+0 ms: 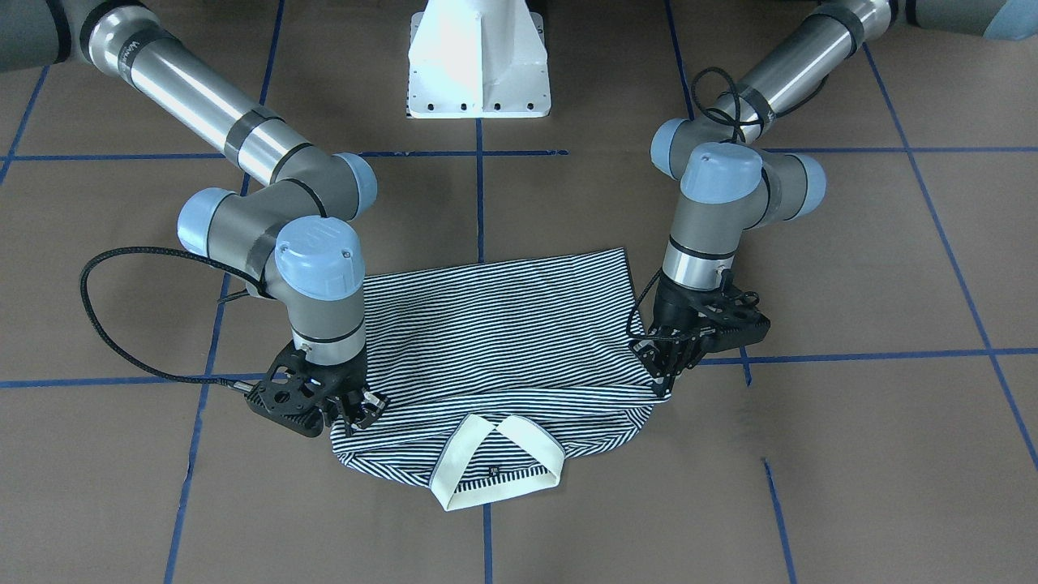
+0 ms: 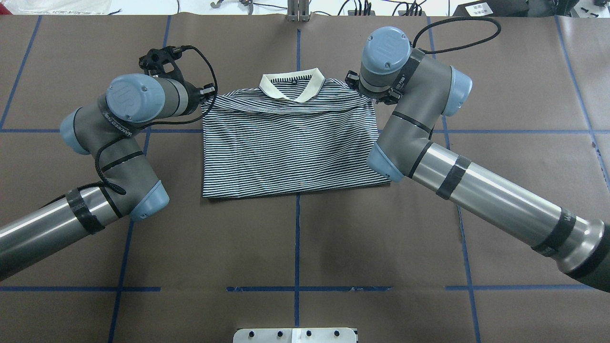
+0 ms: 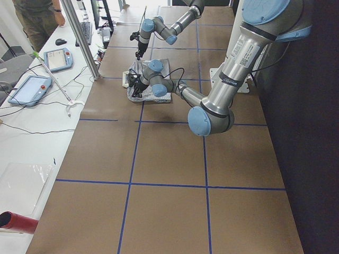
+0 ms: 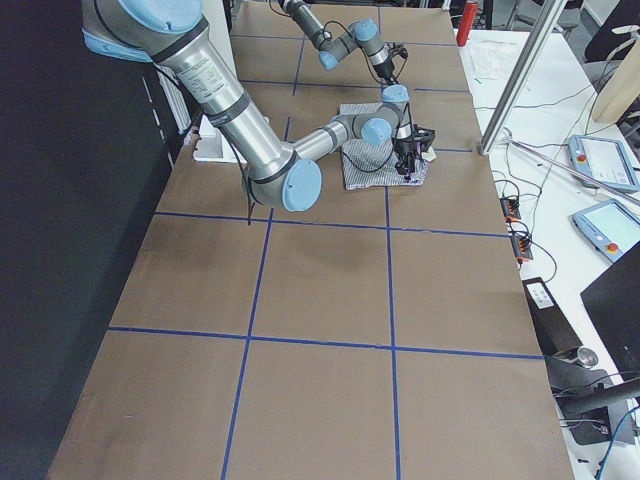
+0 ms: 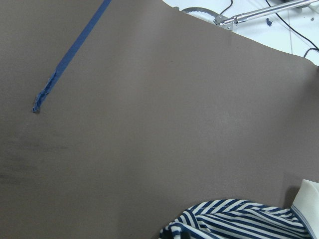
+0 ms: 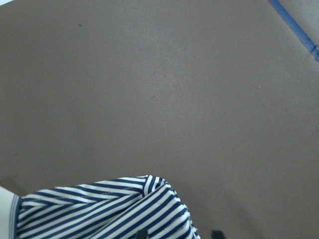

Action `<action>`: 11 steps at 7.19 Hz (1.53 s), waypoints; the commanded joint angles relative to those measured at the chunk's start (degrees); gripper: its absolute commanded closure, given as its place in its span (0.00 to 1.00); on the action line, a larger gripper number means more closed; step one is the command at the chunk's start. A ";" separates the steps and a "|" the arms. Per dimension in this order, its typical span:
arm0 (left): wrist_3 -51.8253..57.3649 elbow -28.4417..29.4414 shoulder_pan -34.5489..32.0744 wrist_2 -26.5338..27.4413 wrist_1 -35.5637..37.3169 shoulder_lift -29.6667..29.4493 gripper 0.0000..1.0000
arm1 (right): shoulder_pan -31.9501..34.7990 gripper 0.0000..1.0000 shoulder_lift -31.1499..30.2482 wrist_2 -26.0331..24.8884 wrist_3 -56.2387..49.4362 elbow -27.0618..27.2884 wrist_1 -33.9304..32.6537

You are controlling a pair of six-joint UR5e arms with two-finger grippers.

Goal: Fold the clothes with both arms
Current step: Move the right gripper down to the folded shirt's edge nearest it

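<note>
The navy-and-white striped polo shirt (image 1: 503,332) lies folded on the brown table, its cream collar (image 1: 495,462) on the side away from the robot. It also shows in the overhead view (image 2: 290,143). My left gripper (image 1: 665,371) is at the shirt's shoulder corner, its fingers drawn together on a raised pinch of cloth. It shows at the shirt's far-left corner in the overhead view (image 2: 208,92). My right gripper (image 1: 361,412) sits low over the other shoulder corner with its fingertips apart. In the overhead view my wrist hides it. Both wrist views show bunched striped cloth (image 5: 234,221) (image 6: 99,209) at the bottom edge.
The white pedestal base (image 1: 478,61) stands behind the shirt at the robot's side. Blue tape lines (image 2: 298,238) cross the table. A side bench with tablets (image 3: 32,87) and a metal post (image 3: 79,37) runs along the table's far edge.
</note>
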 commanded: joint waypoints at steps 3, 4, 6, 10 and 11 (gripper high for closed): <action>-0.22 -9.45 -0.10 -0.33 -0.13 5.24 0.79 | -2.99 0.29 -14.06 1.18 4.58 19.65 -0.72; 0.03 -9.56 -0.01 -0.41 -0.13 5.25 0.79 | -5.19 0.27 -16.80 0.57 8.35 23.16 -0.72; -0.14 -9.13 0.34 -1.03 -2.05 5.25 0.79 | -11.41 0.25 -18.57 -4.67 21.08 25.13 -0.72; -0.49 -9.74 0.52 -1.03 -1.89 5.07 0.79 | -13.38 0.26 -22.36 -6.56 21.39 26.98 -0.81; -0.49 -9.65 0.52 -1.03 -1.88 5.25 0.79 | -13.82 0.26 -22.36 -6.56 21.39 26.80 -0.81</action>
